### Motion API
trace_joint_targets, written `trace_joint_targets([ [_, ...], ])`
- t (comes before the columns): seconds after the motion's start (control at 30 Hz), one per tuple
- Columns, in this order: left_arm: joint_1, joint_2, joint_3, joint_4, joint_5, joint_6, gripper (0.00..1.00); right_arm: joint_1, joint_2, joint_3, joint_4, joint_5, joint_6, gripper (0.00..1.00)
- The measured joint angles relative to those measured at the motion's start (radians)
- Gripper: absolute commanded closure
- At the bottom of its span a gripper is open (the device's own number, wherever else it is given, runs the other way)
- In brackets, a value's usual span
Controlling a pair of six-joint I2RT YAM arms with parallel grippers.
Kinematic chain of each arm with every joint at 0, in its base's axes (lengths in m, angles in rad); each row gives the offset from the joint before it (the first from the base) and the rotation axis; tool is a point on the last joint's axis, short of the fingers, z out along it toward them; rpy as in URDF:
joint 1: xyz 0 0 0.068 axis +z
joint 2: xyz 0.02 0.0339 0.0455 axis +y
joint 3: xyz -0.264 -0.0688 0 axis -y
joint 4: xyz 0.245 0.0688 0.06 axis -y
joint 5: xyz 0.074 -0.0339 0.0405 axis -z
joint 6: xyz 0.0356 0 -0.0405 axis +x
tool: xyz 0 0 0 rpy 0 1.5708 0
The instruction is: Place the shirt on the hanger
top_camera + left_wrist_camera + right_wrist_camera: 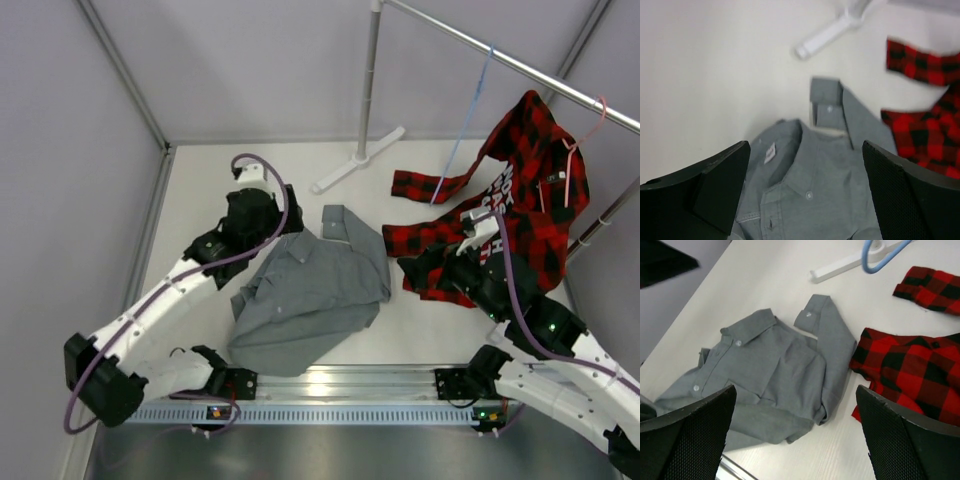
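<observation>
Shirt (310, 295): grey, crumpled on table (400, 335); white neck label (770, 152), unreadable.
Plaid shirt (520, 180): white lettering, partly legible.
Hanger (467, 115): hung on rail (520, 65).
Left gripper (805, 150), right gripper (796, 390): jaws wide apart, holding nothing.

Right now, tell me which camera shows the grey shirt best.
Right wrist: the shirt lies nearly whole and close, collar, buttons and cuff clear. Top external shows its whole crumpled outline, smaller. Left wrist shows collar, one cuff and part of the front.
</observation>
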Motion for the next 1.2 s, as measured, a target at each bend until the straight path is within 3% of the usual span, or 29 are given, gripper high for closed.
trace_joint_targets([
  [0.17,0.084,0.188,-0.108,0.043,0.270,-0.002,0.25,0.000,0.024,0.000,0.001,-0.092,-0.024,0.01],
  [0.3,0.094,0.237,-0.163,0.044,0.359,-0.010,0.26,0.000,0.023,-0.001,0.001,-0.134,-0.037,0.01],
  [0.33,0.094,0.237,-0.164,0.045,0.363,-0.011,0.31,0.000,0.023,-0.002,0.001,-0.141,-0.039,0.00],
  [0.37,0.094,0.237,-0.164,0.054,0.366,-0.013,0.40,0.000,0.023,-0.005,0.003,-0.148,-0.040,0.00],
  [0.4,0.094,0.237,-0.164,0.064,0.370,-0.015,0.56,0.000,0.023,-0.007,0.001,-0.156,-0.041,0.01],
  [0.43,0.094,0.237,-0.164,0.069,0.374,-0.010,0.82,0.000,0.023,-0.011,0.002,-0.161,-0.044,0.00],
  [0.5,0.095,0.237,-0.163,0.077,0.394,-0.006,0.98,0.000,0.023,-0.018,0.002,-0.170,-0.047,0.01],
  [0.83,0.053,0.225,-0.061,0.082,0.584,0.083,1.00,0.000,0.031,-0.018,0.008,-0.154,-0.058,0.00],
  [0.9,-0.016,0.212,-0.035,0.090,0.596,0.109,1.00,-0.002,0.047,-0.011,0.005,-0.129,-0.047,0.00],
  [1.03,-0.293,0.170,-0.042,0.192,0.570,0.122,1.00,-0.055,0.134,0.066,-0.021,-0.104,-0.007,0.01],
  [1.2,-0.601,0.101,-0.299,0.481,0.502,0.077,1.00,-0.203,0.205,0.109,-0.037,-0.193,0.024,0.00],
])
